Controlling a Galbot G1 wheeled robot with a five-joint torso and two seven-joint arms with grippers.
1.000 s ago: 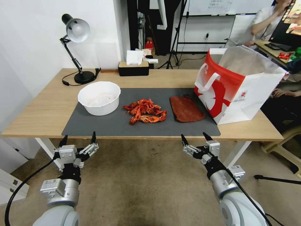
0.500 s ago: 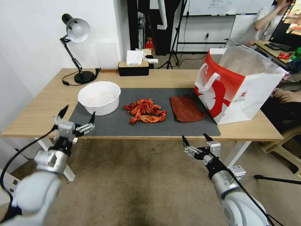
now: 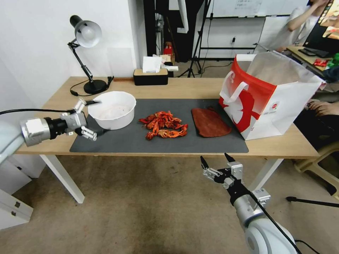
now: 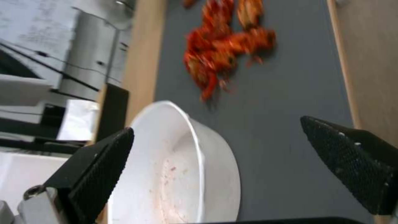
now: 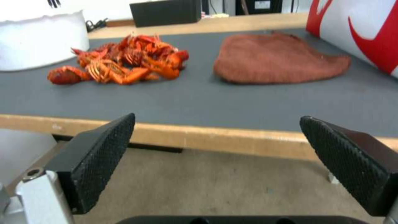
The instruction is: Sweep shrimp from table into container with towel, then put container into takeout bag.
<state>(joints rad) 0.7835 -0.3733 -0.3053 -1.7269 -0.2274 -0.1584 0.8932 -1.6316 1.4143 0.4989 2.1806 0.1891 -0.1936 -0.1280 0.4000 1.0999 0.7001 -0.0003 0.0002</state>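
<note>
The left end effector [image 3: 92, 118] is over the left part of the table [image 3: 53, 120], spread wide and grasping nothing, with one finger at the far rim of the container [image 3: 112, 110] and the other low by its near side wall, so the bowl's left rim sits between the fingers; whether either pad touches it cannot be told. The left wrist view shows the same: the white bowl lying between two parted black pads, its inside bare but for faint reddish smears. The container stands on the left end of the dark grey mat [image 3: 159, 141]. Just to its right, near the mat's middle, lies the shrimp [image 3: 163, 124] in a loose heap, and beyond it, apart from the heap, the towel [image 3: 209, 122] lies flat toward the mat's right end. The takeout bag [image 3: 268, 95] stands upright and open-mouthed at the right end of the table, its near corner at the mat's right edge. The right end effector [image 3: 218, 164] hangs out in front of the table's front edge, a little above the table top, released and holding nothing, facing the towel. By my reading, the job is at its opening step: securing the bowl, with no sweeping begun. The next move likely calls for closing on the rim without tipping it, then bringing the bowl where shrimp can be pushed in.
</note>
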